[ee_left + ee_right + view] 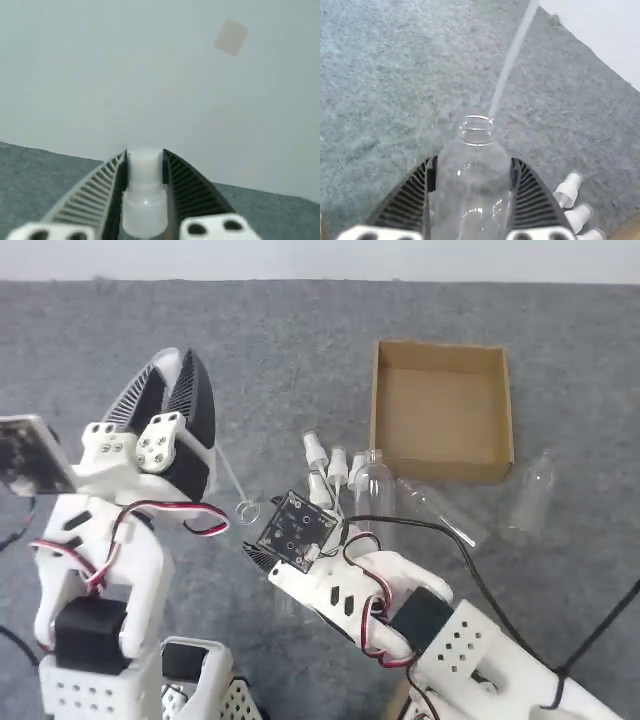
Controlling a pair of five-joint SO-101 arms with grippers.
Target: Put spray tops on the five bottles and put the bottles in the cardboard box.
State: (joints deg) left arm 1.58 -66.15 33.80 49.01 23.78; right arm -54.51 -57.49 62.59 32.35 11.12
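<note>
My left gripper point(145, 154) is shut on a white spray top point(145, 200) and stands raised at the left of the table point(170, 365). The top's thin dip tube point(230, 475) slants down to the mouth of a clear bottle point(247, 510). My right gripper point(470, 165) is shut on that bottle point(470, 185) and holds it tilted, neck towards the left arm. The tube point(512, 55) ends right at the rim of the bottle's open mouth. The cardboard box point(495, 400) sits at the back right with nothing inside.
Several loose white spray tops point(330, 465) lie left of the box beside an upright clear bottle point(375, 485). Another clear bottle point(440, 510) lies in front of the box, and one more point(530, 490) to its right. Grey carpet covers the table.
</note>
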